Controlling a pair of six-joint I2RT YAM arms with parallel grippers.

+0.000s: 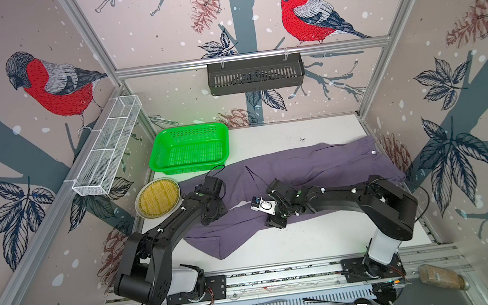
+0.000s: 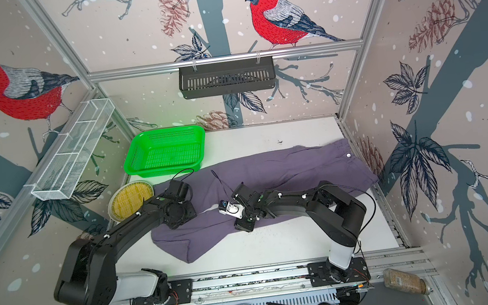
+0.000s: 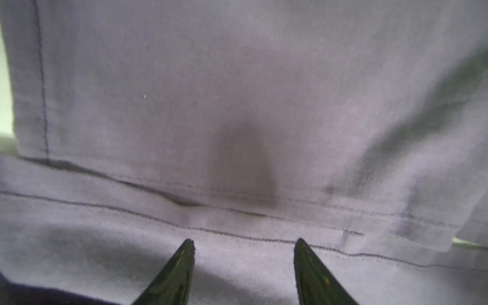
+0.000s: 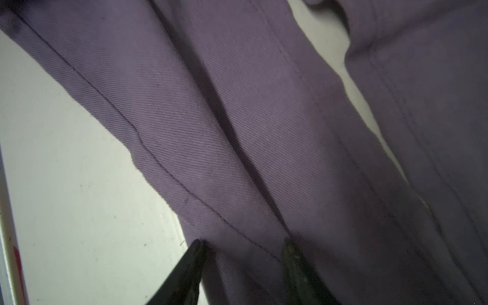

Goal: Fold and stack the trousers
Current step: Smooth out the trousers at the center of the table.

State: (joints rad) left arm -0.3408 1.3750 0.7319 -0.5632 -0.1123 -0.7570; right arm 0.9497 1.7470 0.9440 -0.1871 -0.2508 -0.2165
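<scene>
Trousers (image 1: 300, 165) are lying spread across the counter (image 1: 309, 239), long axis side to side: waistband with its button (image 1: 373, 152) over by the right wall, legs pointing left. Far leg ends just beside the green basket (image 1: 155, 152), near leg angles toward the front edge. Left fingers (image 3: 179, 266) are parted over hem stitching, pinching nothing. Right fingers (image 4: 295, 264) are a bit narrower but apart, straddling the near leg's edge
</scene>
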